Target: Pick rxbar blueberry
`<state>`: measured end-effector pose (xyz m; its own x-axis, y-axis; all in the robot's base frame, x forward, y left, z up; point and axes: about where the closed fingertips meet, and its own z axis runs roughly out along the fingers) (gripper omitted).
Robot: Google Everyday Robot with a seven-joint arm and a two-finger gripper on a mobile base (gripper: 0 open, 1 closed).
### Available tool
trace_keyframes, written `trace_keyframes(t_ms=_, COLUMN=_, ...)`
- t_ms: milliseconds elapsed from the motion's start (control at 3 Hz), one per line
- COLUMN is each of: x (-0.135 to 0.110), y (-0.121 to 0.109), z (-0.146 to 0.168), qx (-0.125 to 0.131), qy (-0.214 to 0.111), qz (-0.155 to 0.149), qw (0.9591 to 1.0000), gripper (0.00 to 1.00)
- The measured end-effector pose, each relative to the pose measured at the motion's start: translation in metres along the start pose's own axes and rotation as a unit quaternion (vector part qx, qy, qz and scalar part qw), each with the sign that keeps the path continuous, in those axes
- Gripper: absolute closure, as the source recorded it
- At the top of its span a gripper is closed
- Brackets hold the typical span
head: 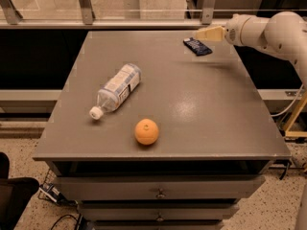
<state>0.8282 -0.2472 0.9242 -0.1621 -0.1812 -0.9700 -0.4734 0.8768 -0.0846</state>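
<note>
Pincer (200, 34) hangs over the far right corner of the table, reaching in from the right on a cream-white rounded arm (268, 30), tip pointing left. I can't tell if it is released or clenched. It grasps nothing that I can see.

The rxbar blueberry (197, 46) lies flat on the tabletop just under the pincer tip and a little to the camera side of it. There is a visible gap between them, so no contact. The bar's long axis runs diagonally: one short end points far-left, roughly beneath the tip, and the other points near-right, back under the arm. The wrapper is dark navy with faint pale print, and it is a thin rectangle.

The table (192, 104) has a flat matte grey top with a soft sheen patch near its middle. It sits on a drawer unit (158, 188) with small round knobs.

Well apart from the pincer, toward the near left, a clear plastic water bottle (116, 89) lies on its side, with a white cap at the near-left end and a pale label. An orange (146, 131), round and dimpled, sits closer to the front edge, beside the bottle and not touching it.

Behind the pincer is a metal rail with upright posts (86, 4) and a glass panel. The floor (268, 210) is speckled stone, and cables (57, 195) lie at the lower left.
</note>
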Motion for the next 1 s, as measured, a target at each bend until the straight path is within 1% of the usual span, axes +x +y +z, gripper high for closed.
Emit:
trace_keyframes(t_ms=667, x=0.029, y=0.004, z=0.025, qx=-0.029, qy=0.016, qz=0.017, qw=0.9993, gripper=0.00)
trace_keyframes(t_ms=1000, x=0.045, y=0.014, z=0.041, qx=-0.046, qy=0.025, qz=0.032, qw=0.9981, gripper=0.00)
